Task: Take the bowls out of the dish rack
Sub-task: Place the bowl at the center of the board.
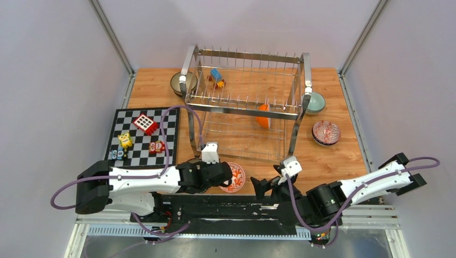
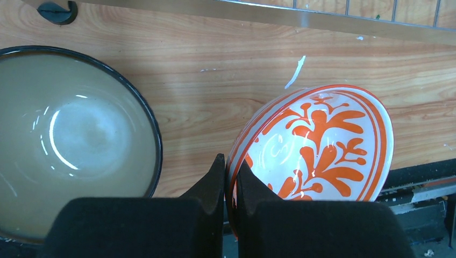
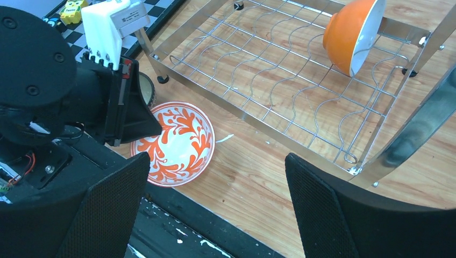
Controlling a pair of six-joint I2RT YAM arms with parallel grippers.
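Rack (image 1: 244, 102) held one orange bowl (image 1: 263, 115) on edge, lower tier, right end. Patterned bowl (image 2: 317, 145) was tilted near table (image 1: 333, 156) front edge, left gripper (image 2: 230, 172) pinched on its rim; right gripper (image 3: 215, 161) gaped wide, empty. Glazed ceramic: likely stiff, slick, chippable, so grip rims firmly.

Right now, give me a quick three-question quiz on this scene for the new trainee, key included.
1. True or false: the dish rack holds no bowls.
2. The left gripper is shut on: A a plain blue bowl, B the orange-patterned white bowl, C nothing.
3. Fill in: the right gripper stands ___.
Key: 1 false, a plain orange bowl leans in its lower tier; 2 B; 3 open.
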